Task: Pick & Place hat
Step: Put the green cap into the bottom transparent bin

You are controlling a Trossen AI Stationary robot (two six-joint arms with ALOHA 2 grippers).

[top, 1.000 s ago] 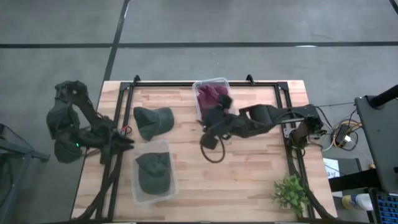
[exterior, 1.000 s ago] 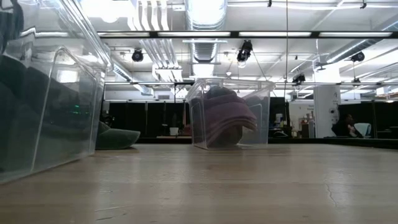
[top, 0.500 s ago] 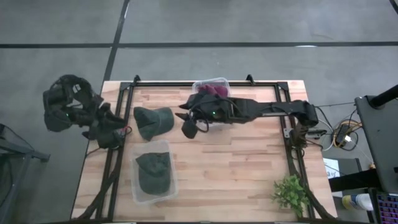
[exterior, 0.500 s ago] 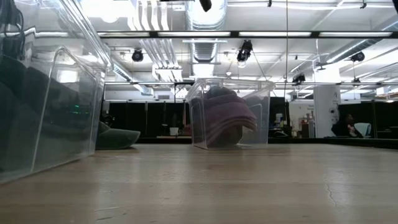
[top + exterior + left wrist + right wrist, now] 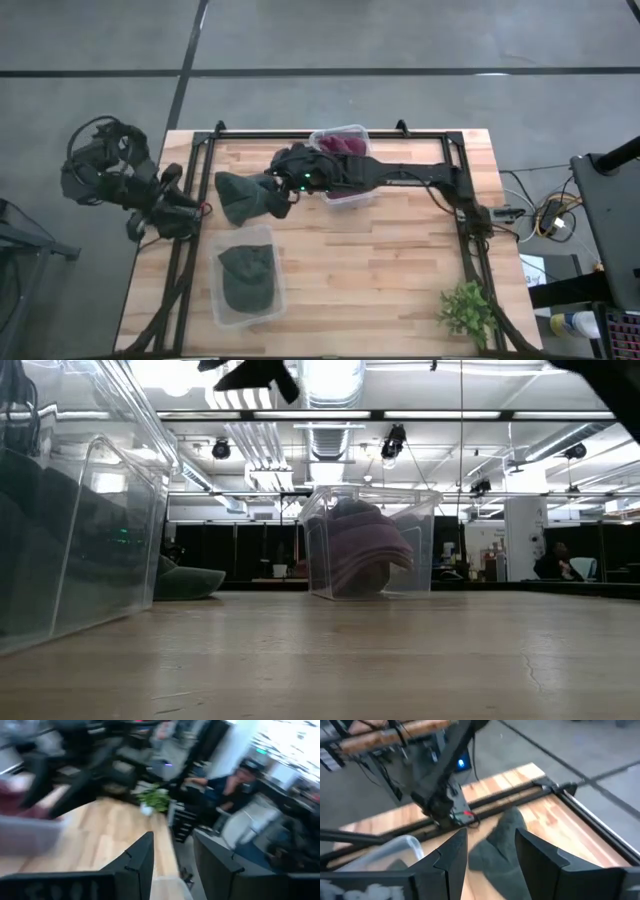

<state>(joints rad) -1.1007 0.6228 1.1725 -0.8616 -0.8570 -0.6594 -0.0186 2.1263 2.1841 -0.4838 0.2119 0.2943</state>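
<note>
A loose dark green hat (image 5: 236, 196) lies flat on the wood near the table's left side; the low view shows it far off (image 5: 186, 582). My right gripper (image 5: 274, 194) hovers part open high above its right edge, and the hat (image 5: 500, 845) shows past the spread fingers (image 5: 490, 862). A second green hat (image 5: 246, 277) lies in a clear bin. A maroon hat (image 5: 338, 150) fills another clear bin. My left gripper (image 5: 188, 203) is open at the table's left edge, touching nothing.
The clear bin with the green hat (image 5: 216, 300) stands at the near left. The bin with the maroon hat (image 5: 322, 136) stands at the far middle, under my right arm. A small plant (image 5: 467, 311) stands at the near right corner. A person (image 5: 235, 780) sits beyond the table.
My right arm has swung from the table's middle toward the left edge, past the maroon hat's bin, and now has its gripper over the loose green hat. My left arm has shifted and turned at the left edge. No hat has moved.
</note>
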